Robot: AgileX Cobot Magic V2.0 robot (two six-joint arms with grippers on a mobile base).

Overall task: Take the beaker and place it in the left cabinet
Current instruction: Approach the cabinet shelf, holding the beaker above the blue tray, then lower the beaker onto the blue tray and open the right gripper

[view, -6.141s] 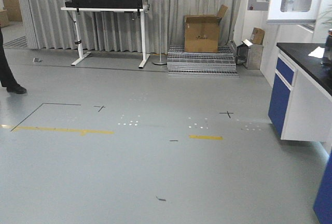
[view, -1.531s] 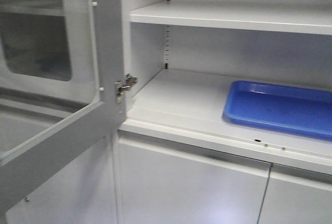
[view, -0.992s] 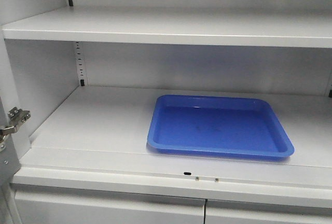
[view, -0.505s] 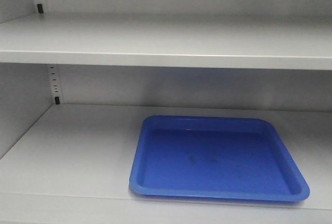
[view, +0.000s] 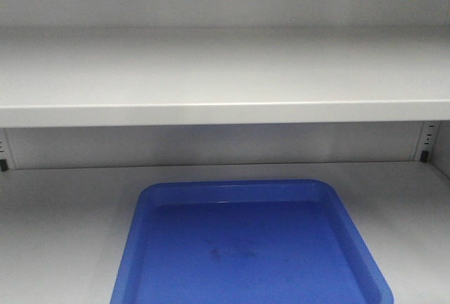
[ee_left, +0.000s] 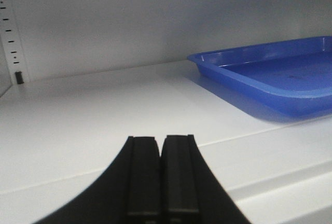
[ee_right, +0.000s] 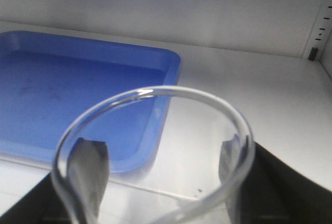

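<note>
While the beaker (ee_right: pixel 155 151) sits clamped in the right gripper (ee_right: pixel 160 182), the job looks to have reached its placing step: the pick is done and the robot is facing straight into the left cabinet (view: pixel 211 72). From the front I see two pale shelves, and on the lower shelf (view: pixel 63 219) lies a blue tray (view: pixel 246 248) with nothing in it.

The right wrist camera looks down through the beaker's open rim. Two dark fingers (ee_right: pixel 89 169) press the glass from opposite sides, spread as wide as the beaker's body, so the grip seems sound. The beaker is held upright at the front of the lower shelf, close to the tray's near right corner, with bare shelf showing beyond it to the right. Its base is out of view, so I cannot say whether it hangs above the shelf or already touches it.

The left gripper (ee_left: pixel 160 146) is at the shelf's front edge, left of the tray, with its pads pressed flat together and nothing between them.

Next, I would guess, the right arm has to carry the beaker over a flat spot, either the tray floor or the bare shelf beside it, rather than the tray's raised rim. Then it lowers until the base rests flat, and only then spreads the fingers. Setting it on the rim would tip the glass.
</note>
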